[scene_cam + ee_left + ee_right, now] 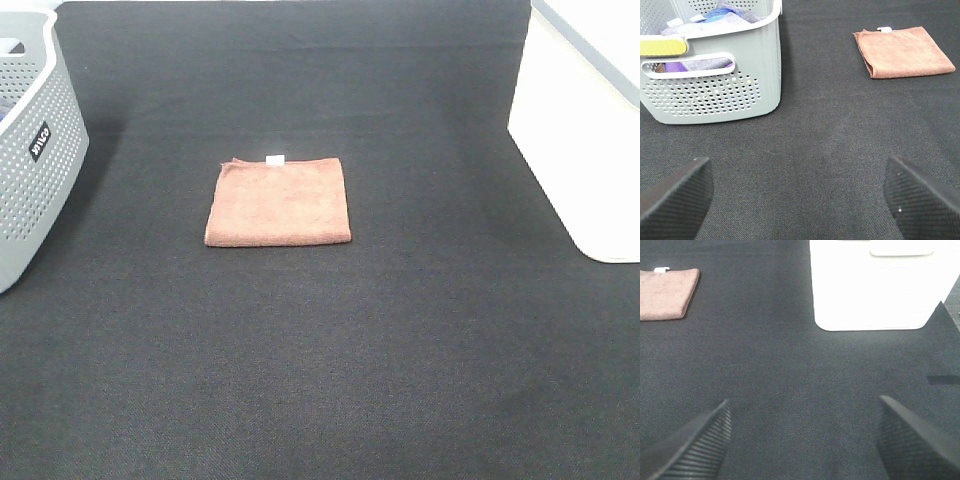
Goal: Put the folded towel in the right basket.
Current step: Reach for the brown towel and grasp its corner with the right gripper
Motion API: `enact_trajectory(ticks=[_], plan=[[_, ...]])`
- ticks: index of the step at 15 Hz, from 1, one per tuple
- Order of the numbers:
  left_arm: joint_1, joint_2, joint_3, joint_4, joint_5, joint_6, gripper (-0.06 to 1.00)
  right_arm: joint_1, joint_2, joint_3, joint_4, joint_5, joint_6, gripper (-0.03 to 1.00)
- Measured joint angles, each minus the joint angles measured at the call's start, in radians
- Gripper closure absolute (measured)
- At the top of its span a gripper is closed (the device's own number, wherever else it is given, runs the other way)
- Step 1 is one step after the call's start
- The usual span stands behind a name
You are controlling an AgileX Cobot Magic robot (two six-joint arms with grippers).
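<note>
Black mat (320, 360) spreads open on every side of the folded rust-brown towel (278, 203), which lies flat at its centre, well apart from the grey perforated basket (30, 160) on the left and the white basket (585, 150) on the right. The towel's slightly longer side runs left-right, with a white tag (275, 158) on its far edge. The left gripper (797, 172) and right gripper (804, 407) both hover with fingers apart.

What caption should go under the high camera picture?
Folded brown towel lies on the black mat between a grey basket and a white basket.

left gripper (797, 165): jaws spread wide, holding nothing, black textured fingers (675, 200) poking in at both lower corners of wrist frame. right gripper (804, 402): same deal, jaws wide apart, empty, dark ribbed pads (695, 445) at lower corners too.
</note>
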Motion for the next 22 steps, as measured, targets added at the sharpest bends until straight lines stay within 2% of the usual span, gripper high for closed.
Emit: enact_trajectory(ticks=[14, 20, 22], plan=[[0.000, 0.000, 0.000, 0.000, 0.000, 0.000, 0.07, 0.000, 0.027, -0.009, 0.000, -0.015, 0.000, 0.23], [0.000, 0.000, 0.000, 0.000, 0.000, 0.000, 0.07, 0.000, 0.400, -0.041, 0.013, -0.476, 0.000, 0.24], [0.000, 0.000, 0.000, 0.000, 0.000, 0.000, 0.07, 0.000, 0.566, -0.091, 0.029, -0.583, 0.000, 0.24]])
